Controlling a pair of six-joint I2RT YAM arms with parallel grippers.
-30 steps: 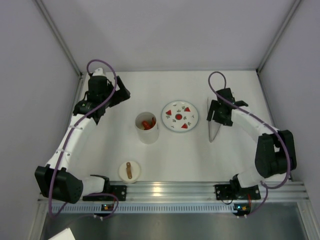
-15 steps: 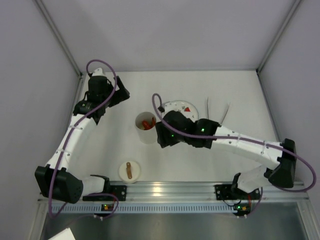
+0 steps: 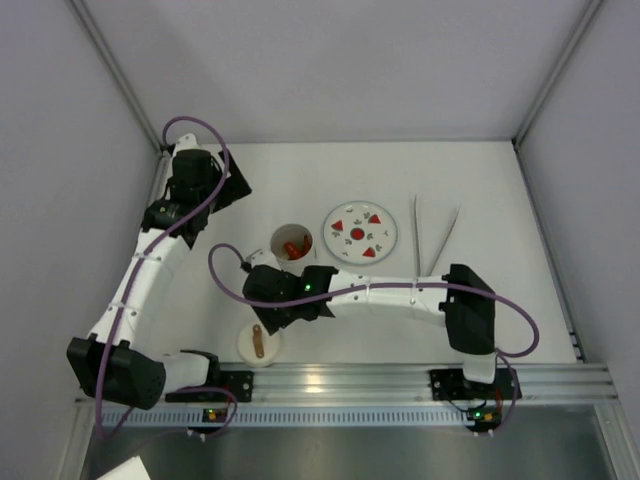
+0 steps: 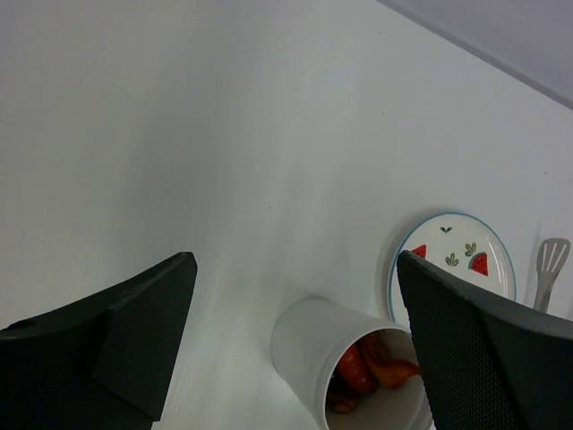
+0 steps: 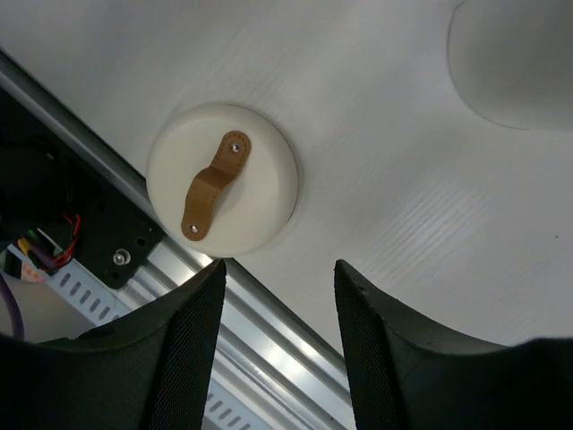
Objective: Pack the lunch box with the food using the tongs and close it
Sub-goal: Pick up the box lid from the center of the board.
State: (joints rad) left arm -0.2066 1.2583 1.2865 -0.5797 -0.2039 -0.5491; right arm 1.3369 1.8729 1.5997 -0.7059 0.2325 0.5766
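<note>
The lunch box (image 3: 292, 256) is a white cup standing upright left of the plate, with the lid off. Orange and red food (image 3: 294, 246) strips lie inside it, shown clearly in the left wrist view as food (image 4: 369, 362) in the lunch box (image 4: 315, 351). Its round white lid (image 3: 258, 342) with a brown strap (image 5: 213, 184) rests near the front rail. My right gripper (image 3: 268, 318) hovers just beside the lid (image 5: 222, 179); it (image 5: 279, 266) is open and holds nothing. The tongs (image 3: 431, 236) lie spread in a V on the table at the right. My left gripper (image 3: 232, 186) is open at the back left.
A flat white plate (image 3: 360, 233) with red triangle marks sits between the lunch box and the tongs. The metal rail (image 5: 269, 313) runs along the near edge, right under my right fingers. My right arm stretches across the front of the table.
My right arm has left the tongs lying at the right and swung across to the left, ending over the lid with its jaws narrower. The left arm has shifted slightly.
</note>
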